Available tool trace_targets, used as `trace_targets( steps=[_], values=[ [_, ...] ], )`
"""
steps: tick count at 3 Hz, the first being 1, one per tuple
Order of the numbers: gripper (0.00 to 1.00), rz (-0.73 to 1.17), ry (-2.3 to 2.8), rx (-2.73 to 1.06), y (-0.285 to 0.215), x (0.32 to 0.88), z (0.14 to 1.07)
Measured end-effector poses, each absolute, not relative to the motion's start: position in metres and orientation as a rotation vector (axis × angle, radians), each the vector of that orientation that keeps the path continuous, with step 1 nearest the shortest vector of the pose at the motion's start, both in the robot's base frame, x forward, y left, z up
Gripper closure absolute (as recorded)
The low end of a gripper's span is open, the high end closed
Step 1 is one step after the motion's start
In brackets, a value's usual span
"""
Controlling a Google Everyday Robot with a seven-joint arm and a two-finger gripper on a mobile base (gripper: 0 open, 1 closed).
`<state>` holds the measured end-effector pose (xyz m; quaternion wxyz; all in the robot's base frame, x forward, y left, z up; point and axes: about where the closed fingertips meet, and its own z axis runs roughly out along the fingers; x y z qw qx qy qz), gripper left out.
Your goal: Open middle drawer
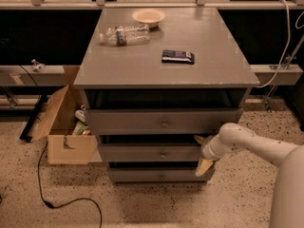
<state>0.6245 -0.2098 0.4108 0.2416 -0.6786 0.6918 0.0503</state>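
A gray cabinet has three stacked drawers, each with a small round knob. The middle drawer (pixel 152 153) has a mid-width front and a dark gap above it. The wider top drawer (pixel 161 121) sits above it and the narrowest one (pixel 159 175) below. My gripper (pixel 201 153) is at the right end of the middle drawer's front. It is open, with one fingertip (pixel 197 138) at the front's top edge and the other finger (pixel 204 167) hanging below it. It is well right of the knob (pixel 163 155).
On the cabinet top (pixel 142 65) lie a plastic bottle (pixel 124 33), a shallow bowl (pixel 148 16) and a dark packet (pixel 177 56). An open cardboard box (pixel 64 127) stands at the cabinet's left, and a black cable (pixel 57 201) runs on the speckled floor.
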Motion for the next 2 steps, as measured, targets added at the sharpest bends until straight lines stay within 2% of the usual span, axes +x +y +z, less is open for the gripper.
trace_targets(
  steps=[1,2],
  values=[
    [0.02,0.169,1.900,-1.845,-0.2096,0.6339,0.3927],
    [0.24,0.199,1.889,-1.842,-0.2055,0.6254,0.3883]
  ],
)
